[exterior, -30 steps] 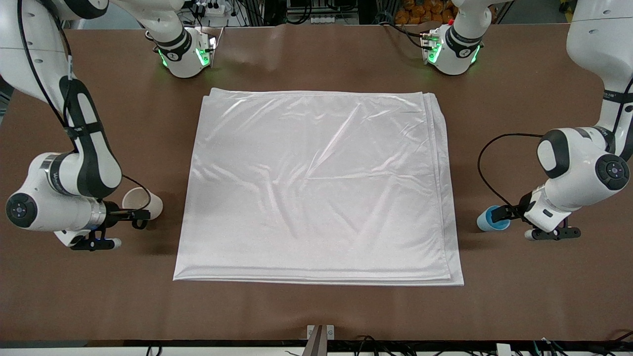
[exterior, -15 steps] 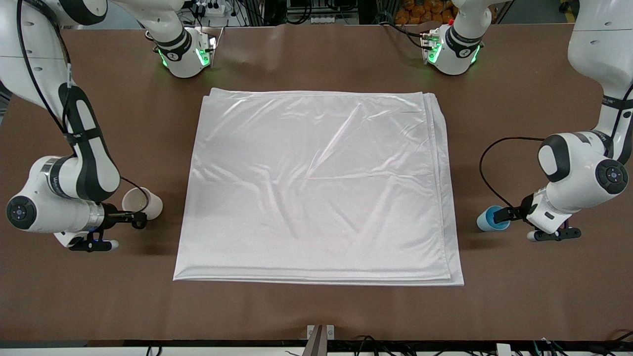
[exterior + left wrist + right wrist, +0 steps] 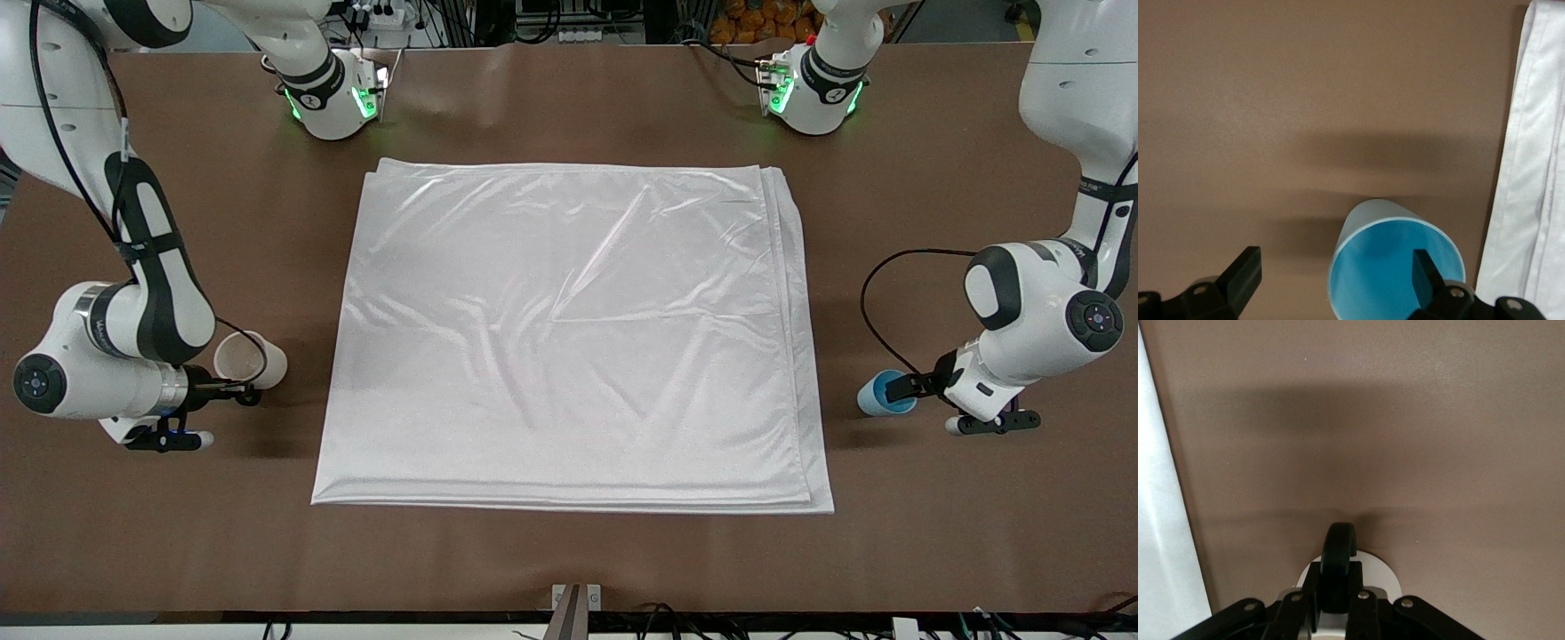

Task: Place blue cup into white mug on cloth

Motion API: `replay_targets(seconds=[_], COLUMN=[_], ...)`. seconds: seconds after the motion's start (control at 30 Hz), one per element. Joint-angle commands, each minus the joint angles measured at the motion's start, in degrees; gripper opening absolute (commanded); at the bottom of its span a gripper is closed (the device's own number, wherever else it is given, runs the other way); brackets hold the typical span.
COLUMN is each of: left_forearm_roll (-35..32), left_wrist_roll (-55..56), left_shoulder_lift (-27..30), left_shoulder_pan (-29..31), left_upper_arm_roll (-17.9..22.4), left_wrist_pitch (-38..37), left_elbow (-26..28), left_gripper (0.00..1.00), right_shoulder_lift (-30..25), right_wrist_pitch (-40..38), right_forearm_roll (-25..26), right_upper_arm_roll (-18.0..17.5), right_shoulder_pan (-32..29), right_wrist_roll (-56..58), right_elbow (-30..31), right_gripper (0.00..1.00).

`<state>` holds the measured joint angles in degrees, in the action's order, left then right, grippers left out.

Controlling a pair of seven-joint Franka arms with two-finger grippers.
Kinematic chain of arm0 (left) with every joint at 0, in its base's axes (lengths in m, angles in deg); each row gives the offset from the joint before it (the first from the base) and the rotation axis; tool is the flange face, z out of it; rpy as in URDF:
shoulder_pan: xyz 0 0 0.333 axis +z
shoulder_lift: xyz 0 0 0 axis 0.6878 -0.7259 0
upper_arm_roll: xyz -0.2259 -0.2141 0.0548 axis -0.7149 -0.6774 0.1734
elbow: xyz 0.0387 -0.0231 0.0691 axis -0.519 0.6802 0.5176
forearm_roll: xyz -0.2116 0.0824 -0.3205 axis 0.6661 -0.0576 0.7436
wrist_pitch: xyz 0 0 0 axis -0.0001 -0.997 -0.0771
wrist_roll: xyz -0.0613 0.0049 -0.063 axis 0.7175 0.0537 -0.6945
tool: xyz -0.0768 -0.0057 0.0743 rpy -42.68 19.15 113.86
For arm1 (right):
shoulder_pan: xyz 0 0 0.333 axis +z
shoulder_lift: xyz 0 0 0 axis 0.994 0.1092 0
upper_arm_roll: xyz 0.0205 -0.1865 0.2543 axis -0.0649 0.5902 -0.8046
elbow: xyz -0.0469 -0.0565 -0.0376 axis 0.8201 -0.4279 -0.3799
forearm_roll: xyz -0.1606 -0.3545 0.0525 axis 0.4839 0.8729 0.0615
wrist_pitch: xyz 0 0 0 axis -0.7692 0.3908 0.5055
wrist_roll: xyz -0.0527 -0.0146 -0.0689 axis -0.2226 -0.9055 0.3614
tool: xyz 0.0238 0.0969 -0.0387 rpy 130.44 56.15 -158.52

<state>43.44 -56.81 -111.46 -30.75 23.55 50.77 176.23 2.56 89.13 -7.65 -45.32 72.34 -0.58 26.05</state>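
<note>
The cloth (image 3: 569,338) lies flat in the middle of the table. The white mug (image 3: 242,360) is beside the cloth's edge at the right arm's end, tilted so its off-white inside shows. My right gripper (image 3: 238,392) is shut on the mug's black handle (image 3: 1338,553); the right wrist view shows the fingers (image 3: 1368,613) clamped on it and a sliver of the mug (image 3: 1379,577). The blue cup (image 3: 882,395) stands upright on the table off the cloth at the left arm's end. My left gripper (image 3: 1333,280) is open, with one finger (image 3: 1426,273) inside the cup (image 3: 1388,267) and the other outside it.
The cloth's folded edge shows in the left wrist view (image 3: 1531,167) and the right wrist view (image 3: 1165,540). Bare brown table (image 3: 569,560) surrounds the cloth. The two arm bases (image 3: 333,98) stand along the table edge farthest from the front camera.
My right gripper has just closed on the mug's handle. The left arm has shifted only slightly at the blue cup.
</note>
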Motion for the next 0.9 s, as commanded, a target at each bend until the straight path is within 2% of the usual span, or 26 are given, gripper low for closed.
replay_targets(seconds=[0.0, 0.13, 0.2, 0.33, 0.43, 0.63, 0.87], left_forearm_roll=[-1.27, -1.27, -1.27, -1.27, -1.27, -1.27, -1.36], left_wrist_roll=[0.35, 0.35, 0.26, 0.26, 0.26, 0.00, -0.27], left_shoulder_lift=[-0.46, -0.99, -1.25, -1.43, -1.43, -1.78, -1.69], left_shoulder_pan=[0.74, 0.83, 0.92, 0.92, 0.83, 1.01, 0.83], left_upper_arm_roll=[-0.46, -0.46, -0.46, -0.46, -0.54, -0.63, -0.63], left_wrist_pitch=[1.62, 2.41, 2.94, 3.21, 3.21, 3.21, 3.29], left_elbow=[0.49, 0.49, 0.49, 0.49, 0.49, 0.40, 0.40], left_gripper=[1.00, 1.00, 0.90, 0.69, 0.49, 0.02, 0.00], right_shoulder_lift=[0.04, -0.39, -1.09, -1.63, -1.63, -1.63, -1.54], right_wrist_pitch=[-2.30, -3.19, -3.62, -5.29, -7.57, -8.90, -8.64], right_forearm_roll=[-0.05, -0.14, -0.14, -0.22, -0.31, -4.87, -8.31], right_upper_arm_roll=[-0.71, -1.06, -1.06, -1.15, -1.23, -1.15, -1.15], right_shoulder_pan=[0.40, 2.25, 3.83, 6.82, 9.45, 15.16, 21.49], right_wrist_roll=[-2.73, -8.27, -11.00, -17.67, -23.73, -34.99, -48.61], right_elbow=[-1.44, -1.80, -1.89, -2.76, -4.17, -6.02, -8.21], right_gripper=[0.00, 0.00, 0.00, 0.00, 0.00, 0.00, 0.00])
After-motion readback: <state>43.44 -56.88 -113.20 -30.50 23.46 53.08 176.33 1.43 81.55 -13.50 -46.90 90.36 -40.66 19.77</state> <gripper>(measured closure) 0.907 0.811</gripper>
